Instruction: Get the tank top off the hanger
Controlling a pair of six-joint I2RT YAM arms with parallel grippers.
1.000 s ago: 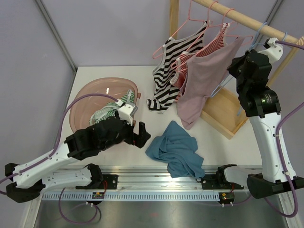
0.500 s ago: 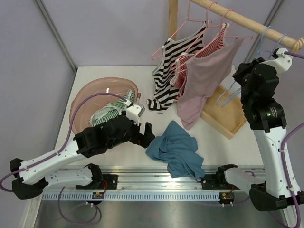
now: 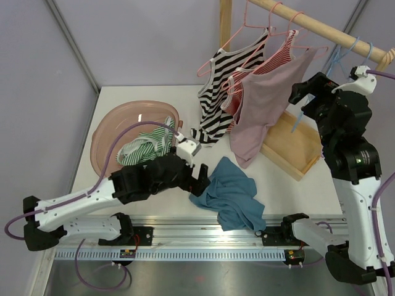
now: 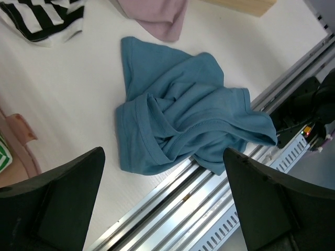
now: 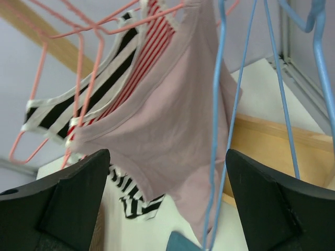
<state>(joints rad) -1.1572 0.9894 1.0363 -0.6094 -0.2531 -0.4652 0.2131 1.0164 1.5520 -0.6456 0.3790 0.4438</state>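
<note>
Bench [image 3: 278, 185] front edge first: teal top [image 4: 178, 125] crumpled there, off its hanger, one corner draped over the metal track [image 4: 209, 209]. Just left of it, left gripper [image 4: 165, 204] spread wide and empty, poised above the cloth. Further back, pink basin [image 3: 105, 132] with striped laundry [image 3: 145, 148] inside. Beyond, right gripper [image 5: 167, 204] likewise released and grasping nothing, blue hanger [image 5: 226, 130] dangling bare between its fingers; contact with either finger hard to tell. Behind that, pink tank top [image 5: 172, 120] on a pink hanger under the wooden rod [image 3: 321, 28].

Risks, as judged: a shallow pinch on one fold, dragging the teal top over the edge onto the track; a sideways retreat of the right gripper, snagging the hanger wire, unhooking it from the rod or swinging it into the pink tank top.

Against a second earlier: left gripper then back beside the basin, now forward at the cloth; right gripper then clenched up by the rod, now opened, hanger let go.
</note>
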